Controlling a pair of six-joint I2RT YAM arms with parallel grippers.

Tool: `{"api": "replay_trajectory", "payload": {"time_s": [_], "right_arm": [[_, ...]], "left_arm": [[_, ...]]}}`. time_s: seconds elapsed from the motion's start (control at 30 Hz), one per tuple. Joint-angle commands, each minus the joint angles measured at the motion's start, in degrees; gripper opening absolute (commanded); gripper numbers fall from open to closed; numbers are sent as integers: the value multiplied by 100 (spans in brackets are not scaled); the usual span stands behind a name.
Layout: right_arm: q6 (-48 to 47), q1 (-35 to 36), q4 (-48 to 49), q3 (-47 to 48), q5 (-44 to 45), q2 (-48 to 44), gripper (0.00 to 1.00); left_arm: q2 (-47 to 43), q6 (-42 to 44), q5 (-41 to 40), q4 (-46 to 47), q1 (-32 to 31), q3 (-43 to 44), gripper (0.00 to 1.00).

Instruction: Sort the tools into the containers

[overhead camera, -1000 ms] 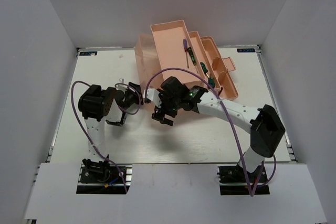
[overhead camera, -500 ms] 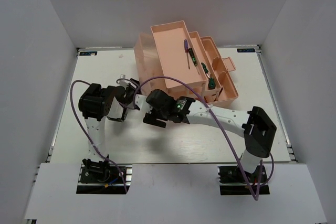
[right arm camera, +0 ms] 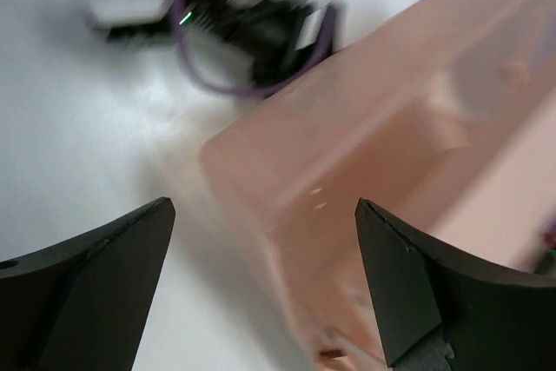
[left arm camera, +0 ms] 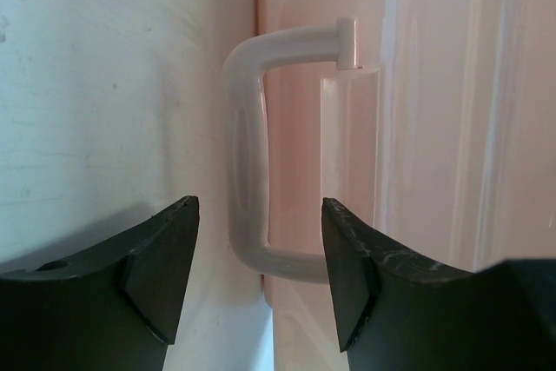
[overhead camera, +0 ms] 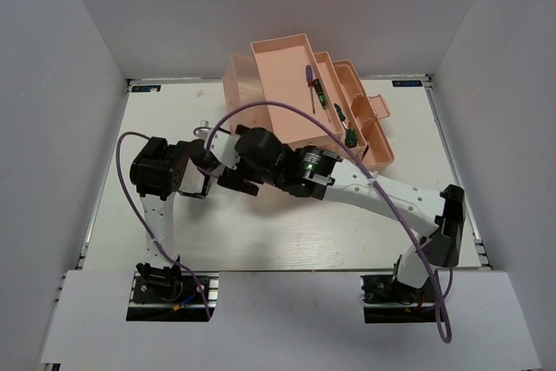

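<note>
The toolbox [overhead camera: 248,93] is sitting open at the far middle of the counter [overhead camera: 156,119], its trays stepping down to the right. The screwdrivers are lying in those trays: the slim one [overhead camera: 307,76] in an upper tier, a green one [overhead camera: 348,135] lower down towards the right end. I am not making out any hex keys from above.

The left hand [left arm camera: 259,206] is hanging at the box's left side with its fingers [left arm camera: 161,275] spread. In the left wrist view the pale handle [left arm camera: 245,128] is lying straight ahead of it. The handle's long bar is running away from the hand, in line with the fingers' reach, so the jaws would be closing across the bar. Its near corner is sitting between the fingertips, but neither pad is touching it; nothing is being pinched.

The right hand [right arm camera: 262,206] is reaching across from the other side, fingers spread as wide as they go and holding nothing. The box's near-left corner is lying just ahead of it, blurred in its own view.

Judging from this, the left hand is the nearer one to the handle, and a short push forward looks like all it is needing before closing. The two arms are working very close together there, so a clash is looking like the main risk.
</note>
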Motion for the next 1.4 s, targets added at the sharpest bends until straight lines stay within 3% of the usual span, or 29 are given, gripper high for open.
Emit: {"api": "replay_trajectory", "payload": {"time_s": [0.0,0.1,0.2,0.27,0.3,0.33,0.4,0.43,0.47,0.5,0.63,0.77,0.8,0.83,0.97,1.07,1.2,1.37], "right_arm": [[-440,-139,468,771,1102,-561,90],[-984,-630,881,1343,1684,-702,88],[-1487,-1305,1680,1081,2204,-922,79],[-1768,-1887,2260,861,2397,-1027,45],[-1995,-2576,2749,503,2415,-1150,26],[-2066,-2827,2876,378,2390,-1168,0],[-1798,-3363,2721,26,2223,-1125,0],[-1577,-4296,2432,34,1918,-1098,0],[-1331,-4610,2107,60,1523,-959,0],[-711,-5370,1373,52,1310,-783,0],[146,-6386,558,-405,-496,-203,0],[508,-7115,197,-538,-1503,369,0],[543,-7179,92,-389,-1652,500,0],[613,-7302,-214,-162,-2437,954,0],[736,-7487,-709,52,-3498,1731,0],[1033,-7531,-631,-97,-4060,1977,0],[1456,-7602,-463,-282,-5700,2048,0],[1826,-7663,-533,-221,-6469,2198,0]], "left_arm": [[-98,-38,222,1156,-36,359,69],[-98,-38,222,1033,-36,360,69],[-159,-38,222,980,-36,413,69],[-211,15,222,919,-36,413,69],[-212,15,222,918,-36,413,69],[-264,15,222,849,-36,465,69],[-317,15,222,796,-36,465,69],[-317,15,222,795,-36,535,69],[-378,15,222,734,-36,536,69],[-449,15,283,673,-36,666,69],[-590,15,416,541,-36,957,69],[-809,15,617,207,-89,1291,69],[-888,15,687,146,-89,1352,69],[-889,15,688,6,-89,1475,69],[-1012,15,855,-241,-141,1818,69],[-1012,15,969,-461,-264,2152,69],[-872,146,1232,-1014,-474,2713,69],[-397,208,1523,-1613,-809,3592,69]]}}
